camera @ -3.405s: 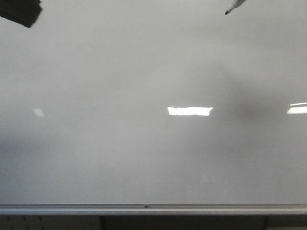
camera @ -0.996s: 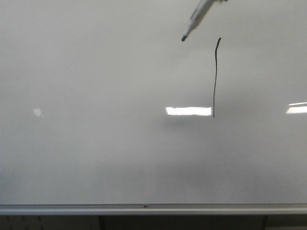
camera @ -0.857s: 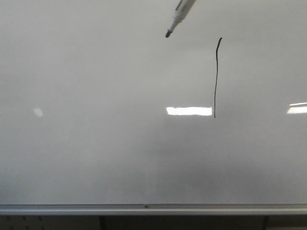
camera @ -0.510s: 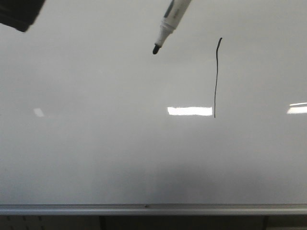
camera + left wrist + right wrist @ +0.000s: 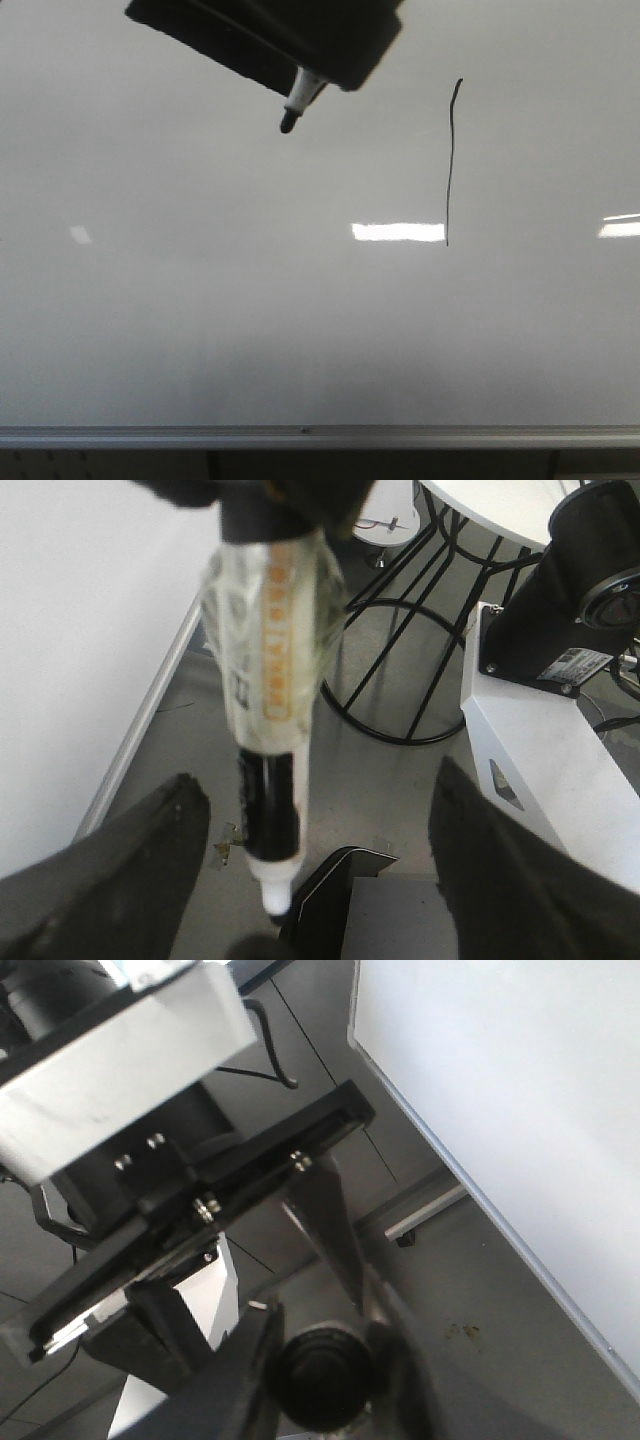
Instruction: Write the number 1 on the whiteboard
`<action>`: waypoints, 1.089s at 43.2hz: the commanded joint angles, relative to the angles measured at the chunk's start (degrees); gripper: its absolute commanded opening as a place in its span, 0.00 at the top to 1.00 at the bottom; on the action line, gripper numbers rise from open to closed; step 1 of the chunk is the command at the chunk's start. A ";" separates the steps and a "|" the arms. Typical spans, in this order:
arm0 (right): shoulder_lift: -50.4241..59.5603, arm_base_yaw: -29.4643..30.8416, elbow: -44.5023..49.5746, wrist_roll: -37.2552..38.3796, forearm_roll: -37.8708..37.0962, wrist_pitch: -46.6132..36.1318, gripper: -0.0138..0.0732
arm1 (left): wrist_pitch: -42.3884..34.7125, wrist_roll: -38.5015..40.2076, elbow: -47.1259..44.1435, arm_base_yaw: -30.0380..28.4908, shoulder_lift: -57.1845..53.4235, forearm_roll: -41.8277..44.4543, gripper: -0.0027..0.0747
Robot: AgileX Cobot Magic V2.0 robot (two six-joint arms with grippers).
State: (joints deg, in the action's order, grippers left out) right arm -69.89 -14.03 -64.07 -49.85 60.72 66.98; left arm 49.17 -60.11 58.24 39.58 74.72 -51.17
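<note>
All but finishing, seemingly: leaving the number 1 (image 5: 450,160) right of centre, well above the whiteboard's (image 5: 200,330) bottom edge. Clamping the marker (image 5: 265,710) in the right gripper (image 5: 325,1360), tip off the board; spreading the left gripper (image 5: 318,780) wide around it, gripping nothing. Next, probably closing the left gripper on the marker.

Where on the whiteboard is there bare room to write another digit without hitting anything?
The whiteboard is bare left of the number 1, below the marker, down to the silver edge strip. A narrower bare patch lies right of the stroke. The top left is crowded by the dark arm with the marker.
</note>
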 commanded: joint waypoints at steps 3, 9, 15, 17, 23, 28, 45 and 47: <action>1.19 -0.22 -2.06 -0.19 4.41 0.42 0.97 | -0.96 -0.02 2.46 0.67 0.01 -3.35 0.37; 1.19 -0.22 -2.06 -0.19 4.41 0.69 0.97 | -0.96 -0.02 2.46 0.67 0.01 -3.50 0.51; 1.19 -0.22 -2.06 -0.19 4.41 0.82 0.97 | -0.96 -0.02 3.30 0.67 0.01 -3.50 0.82; 1.19 -0.22 -2.06 -0.19 4.41 0.82 0.97 | -1.07 -0.02 3.41 0.67 0.01 -3.50 0.92; 1.19 -0.22 -2.06 -0.13 4.41 0.69 0.96 | -1.19 -0.44 3.41 0.67 0.01 -3.50 0.99; 1.24 -0.22 -2.06 -0.13 4.63 0.38 0.80 | -1.19 -0.44 3.41 0.67 0.01 -2.62 0.99; 7.96 5.52 -0.15 2.37 -0.06 -11.57 0.37 | -1.30 0.48 2.25 -7.44 1.80 2.31 0.99; 9.52 6.85 1.04 2.78 -0.87 -13.55 0.41 | -1.44 0.94 2.08 -9.84 1.80 2.44 0.99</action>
State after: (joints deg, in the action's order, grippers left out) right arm -63.72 -9.49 -63.01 -47.96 58.41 57.64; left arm 49.09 -60.19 59.21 32.89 77.90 -46.68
